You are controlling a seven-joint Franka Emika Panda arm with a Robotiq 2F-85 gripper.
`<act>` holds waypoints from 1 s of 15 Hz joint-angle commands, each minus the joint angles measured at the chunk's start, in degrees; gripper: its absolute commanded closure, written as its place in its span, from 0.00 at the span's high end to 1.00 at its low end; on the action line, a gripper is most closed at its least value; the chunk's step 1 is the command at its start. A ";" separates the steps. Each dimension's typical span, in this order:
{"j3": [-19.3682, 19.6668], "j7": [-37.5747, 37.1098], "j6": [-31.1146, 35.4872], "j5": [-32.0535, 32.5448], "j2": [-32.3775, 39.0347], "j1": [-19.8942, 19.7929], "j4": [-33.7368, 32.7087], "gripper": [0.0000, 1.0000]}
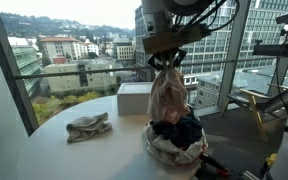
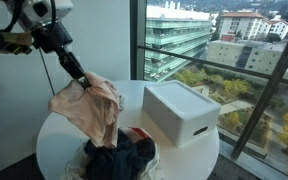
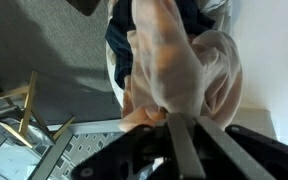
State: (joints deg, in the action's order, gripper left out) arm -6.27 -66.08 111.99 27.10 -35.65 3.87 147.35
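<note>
My gripper [image 1: 167,62] is shut on a peach-pink cloth [image 1: 168,95] and holds it up so it hangs over a pile of clothes. The same cloth [image 2: 92,108] droops from the gripper [image 2: 84,80] in an exterior view. Below it lies a heap of dark blue garments [image 1: 178,134] inside a pale fabric bag [image 1: 164,150] on the round white table [image 1: 74,155]. In the wrist view the cloth [image 3: 179,75] fills the middle, pinched between the fingers [image 3: 184,150], with the dark garments [image 3: 119,50] beyond it.
A white box [image 1: 134,98] [image 2: 179,110] stands on the table by the window. A crumpled grey-beige rag [image 1: 88,126] lies apart on the table. Large windows surround the table, and a chair stands beside it.
</note>
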 commanded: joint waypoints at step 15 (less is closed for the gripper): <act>11.20 19.35 31.28 -6.25 23.09 -13.42 8.15 0.03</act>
State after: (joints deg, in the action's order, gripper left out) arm 3.00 -52.85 136.55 24.86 -16.92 -8.45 154.93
